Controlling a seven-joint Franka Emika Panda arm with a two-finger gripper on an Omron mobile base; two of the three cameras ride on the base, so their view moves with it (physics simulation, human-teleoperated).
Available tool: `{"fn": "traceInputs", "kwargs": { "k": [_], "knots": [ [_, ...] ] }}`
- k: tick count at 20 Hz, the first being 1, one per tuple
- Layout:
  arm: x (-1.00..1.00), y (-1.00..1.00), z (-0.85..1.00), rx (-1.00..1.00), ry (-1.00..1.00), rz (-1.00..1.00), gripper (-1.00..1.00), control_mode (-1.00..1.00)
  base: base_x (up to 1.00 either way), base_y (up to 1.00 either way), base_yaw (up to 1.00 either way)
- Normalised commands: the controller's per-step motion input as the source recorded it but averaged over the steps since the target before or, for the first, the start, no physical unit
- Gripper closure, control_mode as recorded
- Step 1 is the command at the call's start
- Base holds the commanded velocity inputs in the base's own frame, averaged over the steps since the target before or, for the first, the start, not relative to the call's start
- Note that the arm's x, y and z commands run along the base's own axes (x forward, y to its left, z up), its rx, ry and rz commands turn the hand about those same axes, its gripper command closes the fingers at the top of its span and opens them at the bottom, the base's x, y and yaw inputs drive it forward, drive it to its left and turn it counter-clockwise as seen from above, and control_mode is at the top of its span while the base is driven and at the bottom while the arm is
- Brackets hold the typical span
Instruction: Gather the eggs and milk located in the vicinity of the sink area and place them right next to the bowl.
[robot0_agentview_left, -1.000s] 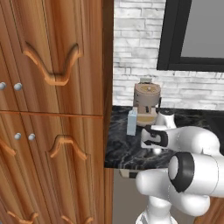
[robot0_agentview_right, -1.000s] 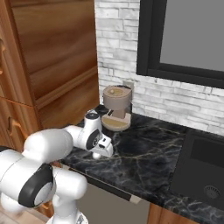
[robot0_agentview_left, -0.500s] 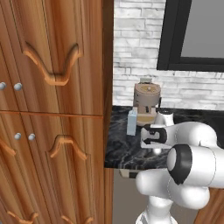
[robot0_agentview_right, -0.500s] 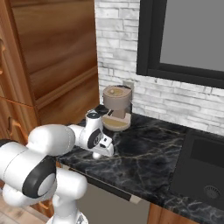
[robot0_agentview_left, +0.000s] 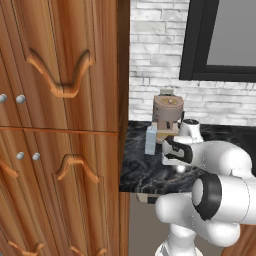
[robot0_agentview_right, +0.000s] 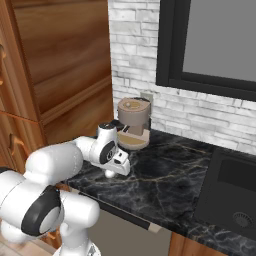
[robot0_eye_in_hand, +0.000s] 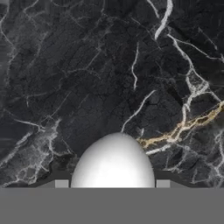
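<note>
The white egg (robot0_eye_in_hand: 113, 162) sits between my two fingertips (robot0_eye_in_hand: 61, 183), which press on both its sides. My gripper (robot0_agentview_right: 116, 169) is shut on the egg (robot0_agentview_right: 109, 173) just above the black marble counter (robot0_agentview_right: 165, 175), in front of the brown coffee machine. The egg (robot0_agentview_left: 181, 169) shows as a pale blob under the hand. The pale blue-grey milk carton (robot0_agentview_left: 150, 139) stands upright on the counter a little left of the hand, beside the wooden cabinet. The black sink (robot0_agentview_right: 231, 192) lies at the counter's right end. The bowl is out of view.
A brown coffee machine (robot0_agentview_right: 133, 123) stands against the white brick wall behind the hand. Tall wooden cabinets (robot0_agentview_left: 60, 125) bound the counter on the left. A dark-framed window (robot0_agentview_right: 210, 45) hangs above. The counter's front edge (robot0_agentview_right: 125, 217) runs close below the gripper.
The arm's elbow and upper links have barely moved. The hand with the egg has stayed over nearly the same spot of counter.
</note>
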Motion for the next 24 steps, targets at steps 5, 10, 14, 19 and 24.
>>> {"fn": "traceInputs", "kwargs": {
  "k": [5, 10, 14, 19, 24],
  "knots": [
    [-0.37, -0.16, 1.00, 0.00, 0.00, 0.00, 1.00, -1.00, 0.00, 0.00, 0.00],
    [-0.66, -0.13, 1.00, 0.00, -0.01, 0.00, 1.00, -1.00, 0.00, 0.00, 0.00],
    [-0.68, 0.00, 1.00, 0.00, -0.12, 0.00, 1.00, -1.00, 0.00, 0.00, 0.00],
    [-0.53, 0.15, 1.00, 0.00, -0.15, 0.00, 1.00, -1.00, 0.00, 0.00, 0.00],
    [-0.63, 0.02, 0.98, 0.00, -0.18, 0.00, 1.00, -1.00, 0.00, 0.00, 0.00]
  ]
}}
